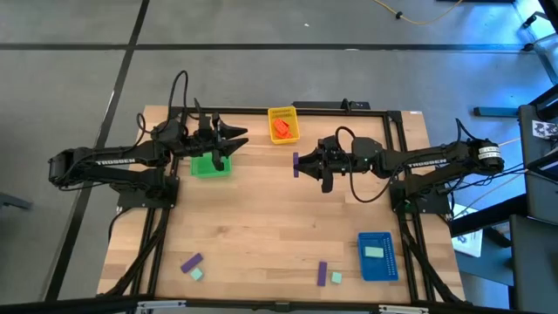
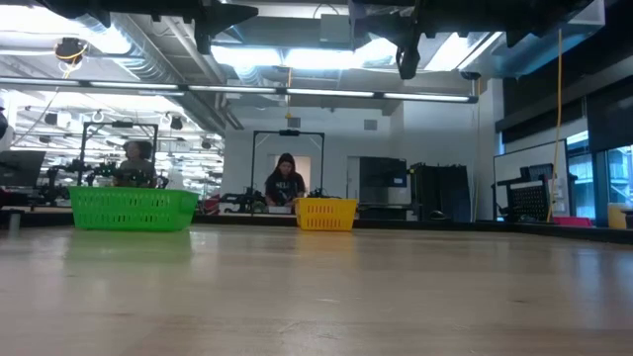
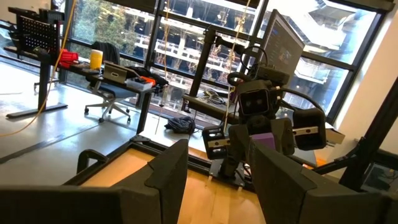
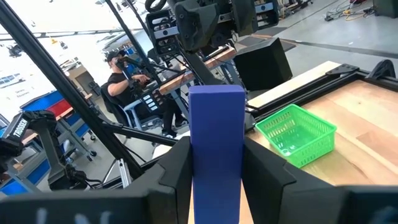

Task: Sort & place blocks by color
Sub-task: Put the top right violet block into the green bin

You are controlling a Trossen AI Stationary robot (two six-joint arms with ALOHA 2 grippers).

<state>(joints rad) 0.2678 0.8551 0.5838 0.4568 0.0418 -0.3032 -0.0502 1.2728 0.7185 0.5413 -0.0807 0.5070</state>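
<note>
My right gripper (image 1: 302,163) hangs over the table's middle, a little toward the far edge, shut on a purple block (image 4: 216,143). My left gripper (image 1: 232,135) is open, with nothing in it, above the green tray (image 1: 209,165) near the far left. The yellow tray (image 1: 282,115) at the far edge holds orange-red blocks (image 1: 281,129). A mint block (image 1: 374,252) lies in the blue tray (image 1: 377,269) at the near right. Two purple blocks (image 1: 191,262) (image 1: 322,273) and two mint blocks (image 1: 197,274) (image 1: 336,277) lie flat on the table near its near edge. My right gripper pinches the purple block between its two fingers (image 4: 177,171), which press on its two long sides (image 4: 198,163). The fingers come about level from the table's right, pointing left. The block is lifted clear of the table, and one end (image 4: 216,93) sticks out past the fingers.
Bare wood lies between the trays across the table's middle (image 1: 261,218). A black frame (image 1: 349,108) runs along the far edge and the sides. In the low view, people (image 2: 286,183) sit at benches in the room behind the green tray (image 2: 134,209) and the yellow tray (image 2: 326,214).
</note>
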